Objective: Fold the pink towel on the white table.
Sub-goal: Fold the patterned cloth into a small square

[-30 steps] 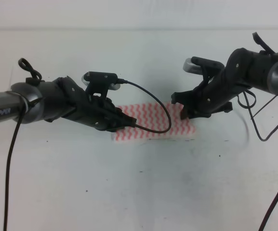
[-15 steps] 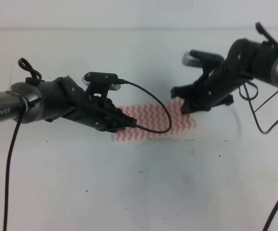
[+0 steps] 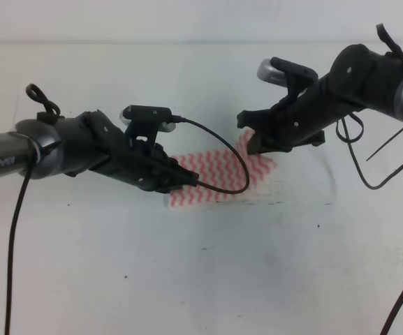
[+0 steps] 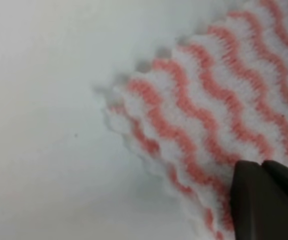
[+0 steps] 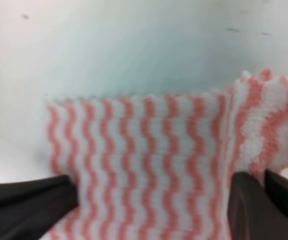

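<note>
Gripping the pink towel (image 3: pixel 218 178), both the left end effector (image 3: pixel 180 180) and right end effector (image 3: pixel 253 143) are clamped on its edges.

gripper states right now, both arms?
Left gripper: shut on the pink towel, pinning its left edge.
Right gripper: shut on the pink towel's right edge, lifted off the white table.

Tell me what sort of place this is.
Probably a robot lab or test bench, not a home: a bare white table with small dark specks, two black arms with cabled wrist cameras, and only a pink towel laid out between the left gripper and right gripper.
</note>
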